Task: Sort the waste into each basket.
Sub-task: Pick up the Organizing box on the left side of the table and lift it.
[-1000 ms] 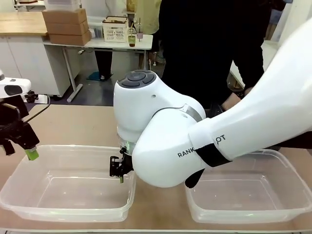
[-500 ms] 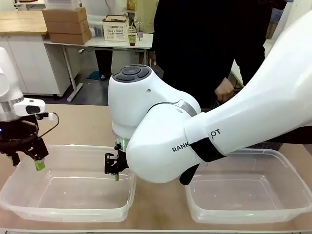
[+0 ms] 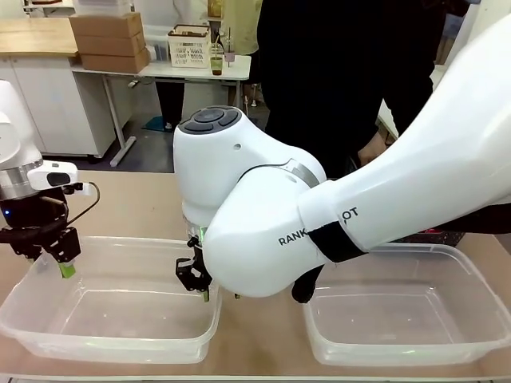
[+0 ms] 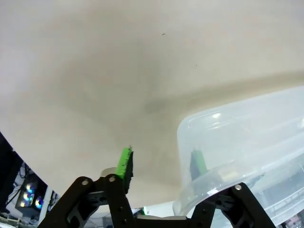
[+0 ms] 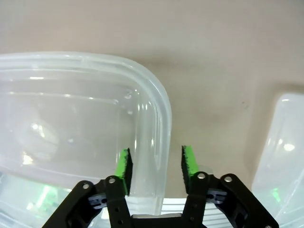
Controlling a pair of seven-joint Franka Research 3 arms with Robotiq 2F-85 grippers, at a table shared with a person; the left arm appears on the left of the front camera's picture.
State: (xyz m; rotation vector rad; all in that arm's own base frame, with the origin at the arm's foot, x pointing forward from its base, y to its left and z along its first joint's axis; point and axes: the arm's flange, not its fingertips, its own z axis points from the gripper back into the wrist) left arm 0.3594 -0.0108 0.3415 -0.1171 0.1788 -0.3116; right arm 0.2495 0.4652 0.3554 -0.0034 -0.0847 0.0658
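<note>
The waste is out of view, and a dark basket shows partly behind the right tub. Two large shallow clear tubs lie on the table. My left gripper (image 3: 49, 259) hangs over the far left corner of the left tub (image 3: 120, 351). In the left wrist view my left gripper (image 4: 161, 164) is open, with one pad inside the tub's corner (image 4: 247, 128) and one outside. My right gripper (image 3: 200, 287) reaches across to that tub's right wall. Seen from the right wrist, my right gripper (image 5: 154, 164) stands astride the tub's rim (image 5: 164, 123), its jaws narrowed but with gaps showing.
The right tub (image 3: 399, 351) is empty, and its corner (image 5: 285, 142) lies close beside my right gripper. My big white right arm (image 3: 359, 207) crosses the middle of the table. A person in black (image 3: 335, 80) stands at the far side, one hand (image 3: 371, 148) low.
My left arm has come down over the left tub's far corner. My right gripper dropped a little onto that tub's right wall, and its jaws have narrowed.
</note>
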